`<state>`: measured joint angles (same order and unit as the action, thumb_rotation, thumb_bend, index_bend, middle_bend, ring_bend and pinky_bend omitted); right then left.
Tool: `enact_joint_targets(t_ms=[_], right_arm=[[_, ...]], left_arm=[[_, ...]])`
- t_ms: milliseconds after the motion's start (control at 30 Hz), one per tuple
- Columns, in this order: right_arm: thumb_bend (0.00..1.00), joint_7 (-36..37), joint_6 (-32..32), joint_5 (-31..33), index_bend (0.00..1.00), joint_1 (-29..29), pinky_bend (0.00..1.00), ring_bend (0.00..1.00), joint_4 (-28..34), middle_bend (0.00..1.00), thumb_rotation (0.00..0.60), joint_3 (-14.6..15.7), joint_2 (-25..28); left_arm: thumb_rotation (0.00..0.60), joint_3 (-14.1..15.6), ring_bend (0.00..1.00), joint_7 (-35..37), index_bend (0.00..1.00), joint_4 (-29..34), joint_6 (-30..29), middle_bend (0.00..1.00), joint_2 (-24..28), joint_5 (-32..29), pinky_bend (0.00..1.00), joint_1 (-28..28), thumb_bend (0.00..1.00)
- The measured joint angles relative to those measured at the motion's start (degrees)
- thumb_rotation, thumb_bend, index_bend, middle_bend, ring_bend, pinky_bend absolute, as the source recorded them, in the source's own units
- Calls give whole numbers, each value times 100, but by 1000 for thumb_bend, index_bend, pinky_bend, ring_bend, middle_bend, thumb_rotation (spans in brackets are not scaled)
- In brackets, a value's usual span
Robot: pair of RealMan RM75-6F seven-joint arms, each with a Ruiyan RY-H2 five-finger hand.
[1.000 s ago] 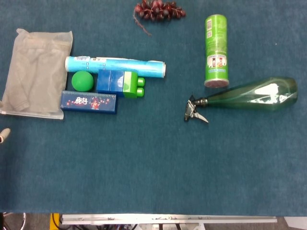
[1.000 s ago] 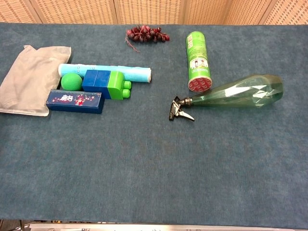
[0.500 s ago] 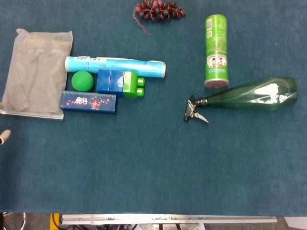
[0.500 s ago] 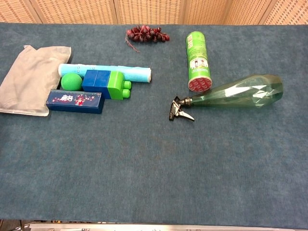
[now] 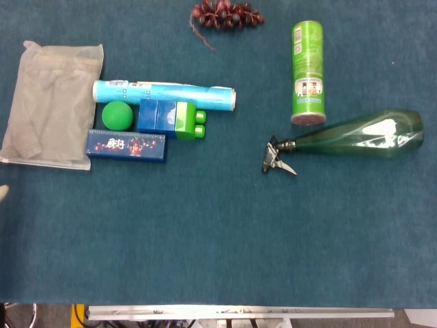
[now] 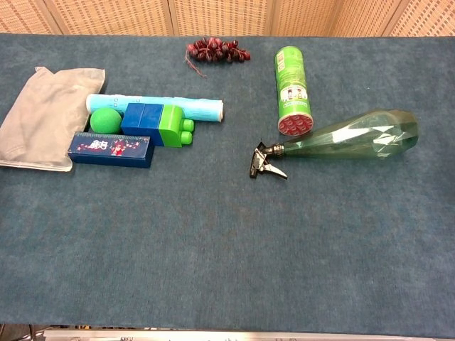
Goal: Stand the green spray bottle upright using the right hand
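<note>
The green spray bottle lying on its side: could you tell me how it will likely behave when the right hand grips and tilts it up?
The green spray bottle looks like smooth, glossy clear plastic, so probably slippery. Its rounded, tapering body may roll when nudged.

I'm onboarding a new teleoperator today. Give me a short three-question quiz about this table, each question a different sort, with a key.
1. True or false: the spray bottle stands upright.
2. Multiple choice: the bottle's trigger head points toward A) the right edge of the table, B) the middle of the table, C) the grapes.
3. Fill in: the red end of the green can lies close beside the bottle's ____.

Key
1. False; it lies on its side.
2. B.
3. Neck.

The right hand shows in neither view; only a sliver at the head view's left edge may be the left hand.
</note>
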<state>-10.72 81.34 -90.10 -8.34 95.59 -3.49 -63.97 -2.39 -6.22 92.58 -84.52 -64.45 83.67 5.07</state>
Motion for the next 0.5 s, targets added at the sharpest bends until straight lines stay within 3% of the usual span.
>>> enact_joint_targets(t_ms=[267,500], right_arm=[[0,-716,-695,364,272,-420,305,127,486,215,600,-159,90],[0,-1372,-1408,1202,183,-862,270,88,707,170,600,-356,116]], left_arm=[[600,38,84,-11,409,64,-65,115,43,92,345,-36,21],[600,38,85,-5,412,68,-42,116,57,92,345,-30,21]])
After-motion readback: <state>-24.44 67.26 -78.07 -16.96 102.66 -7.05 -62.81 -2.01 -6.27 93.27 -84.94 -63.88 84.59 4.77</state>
